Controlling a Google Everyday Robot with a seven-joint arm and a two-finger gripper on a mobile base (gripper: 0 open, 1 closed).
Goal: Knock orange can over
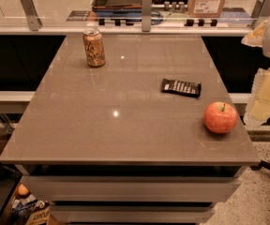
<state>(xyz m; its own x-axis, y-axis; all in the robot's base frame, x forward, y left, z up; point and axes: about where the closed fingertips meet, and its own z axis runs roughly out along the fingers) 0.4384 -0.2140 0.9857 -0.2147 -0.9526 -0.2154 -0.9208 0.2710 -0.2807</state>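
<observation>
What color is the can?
The can is orange-tan with pale lettering and a silver top, in the camera view. The gripper is at the right edge.

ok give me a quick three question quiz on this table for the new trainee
1. True or false: the can stands upright.
2. Which lies nearest the apple? A) can B) dark packet C) cardboard box
3. At which side of the picture is the gripper, and does it touch the can?

Key:
1. True.
2. B.
3. At the right edge, beside the table. It is far from the can and does not touch it.
</observation>
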